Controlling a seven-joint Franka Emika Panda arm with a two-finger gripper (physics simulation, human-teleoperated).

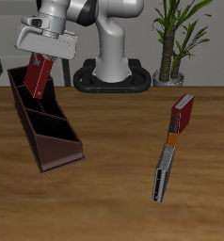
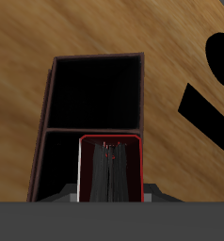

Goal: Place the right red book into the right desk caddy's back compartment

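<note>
Dark red book [image 1: 39, 72] hangs in my jaws above the caddy [image 1: 44, 127].
My jaws are closed on the book's upper end; it is a little tilted, its lower end in front of the back compartment [image 1: 20, 83], near the table's [image 1: 114, 179] far edge.

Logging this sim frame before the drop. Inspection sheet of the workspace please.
Surface: wooden table, no spills seen.
Job's things: right red book held tilted above the right desk caddy, in front of its tall end; back compartment looks empty.
Clutter: shorter red book and grey-black book, end to end.
End effector: end effector shut on the book.
Cables: nothing seen.
Surroundings: potted plant behind the table.
</note>
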